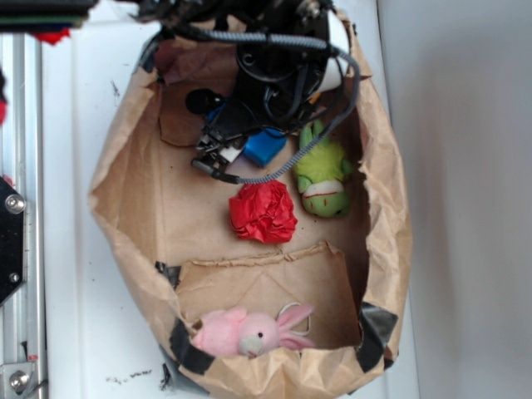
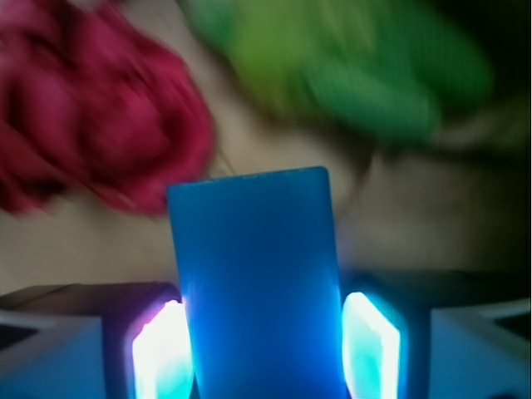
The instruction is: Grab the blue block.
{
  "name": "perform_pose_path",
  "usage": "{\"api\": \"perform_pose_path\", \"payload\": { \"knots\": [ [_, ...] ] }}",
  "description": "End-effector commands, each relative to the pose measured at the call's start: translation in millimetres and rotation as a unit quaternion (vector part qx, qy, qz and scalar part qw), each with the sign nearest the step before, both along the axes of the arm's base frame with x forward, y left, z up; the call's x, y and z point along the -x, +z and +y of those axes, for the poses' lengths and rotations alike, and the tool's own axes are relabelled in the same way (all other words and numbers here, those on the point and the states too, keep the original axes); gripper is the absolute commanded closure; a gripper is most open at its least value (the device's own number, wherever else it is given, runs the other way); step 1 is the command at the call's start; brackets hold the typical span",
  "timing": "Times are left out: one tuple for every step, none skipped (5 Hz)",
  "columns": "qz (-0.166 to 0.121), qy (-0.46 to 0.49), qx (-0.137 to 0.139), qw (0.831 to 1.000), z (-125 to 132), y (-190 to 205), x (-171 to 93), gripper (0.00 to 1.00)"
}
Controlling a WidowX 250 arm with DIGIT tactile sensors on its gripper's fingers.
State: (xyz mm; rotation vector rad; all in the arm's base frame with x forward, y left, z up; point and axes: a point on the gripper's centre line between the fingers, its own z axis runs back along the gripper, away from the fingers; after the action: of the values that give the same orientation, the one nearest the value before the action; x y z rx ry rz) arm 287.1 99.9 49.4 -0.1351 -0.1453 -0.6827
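Observation:
The blue block [image 2: 256, 274] stands between my two fingers in the wrist view. It is sharp while everything behind it is blurred. My gripper [image 2: 262, 341] is shut on it, and the glowing pads [image 2: 162, 349] sit against its two sides. In the exterior view the blue block [image 1: 264, 148] shows at the tip of my gripper [image 1: 248, 151], at the far end of the paper bag and just left of the green plush toy [image 1: 322, 176]. The arm hides part of the block.
Everything lies inside a crumpled brown paper bag [image 1: 125, 208] with raised walls. A red crumpled ball [image 1: 263, 211] lies close in front of the block. A pink plush bunny [image 1: 249, 332] lies at the near end. A grey cable [image 1: 283, 162] loops beside the block.

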Motion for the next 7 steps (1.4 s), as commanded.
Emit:
{"api": "perform_pose_path", "payload": {
  "knots": [
    [-0.067,0.099,0.059,0.991,-9.4,82.1,12.9,1.00],
    [-0.095,0.166,0.059,0.980,-13.8,102.4,14.0,1.00],
    [-0.118,0.253,-0.009,0.960,-39.7,117.6,6.2,1.00],
    [-0.124,0.291,-0.059,0.947,-60.2,121.6,-0.3,1.00],
    [-0.100,0.302,-0.084,0.944,-78.7,129.1,-5.5,1.00],
    [-0.063,0.360,-0.090,0.926,-90.0,133.0,-4.2,1.00],
    [-0.061,0.364,-0.067,0.927,-87.0,135.2,-4.5,1.00]
  ]
}}
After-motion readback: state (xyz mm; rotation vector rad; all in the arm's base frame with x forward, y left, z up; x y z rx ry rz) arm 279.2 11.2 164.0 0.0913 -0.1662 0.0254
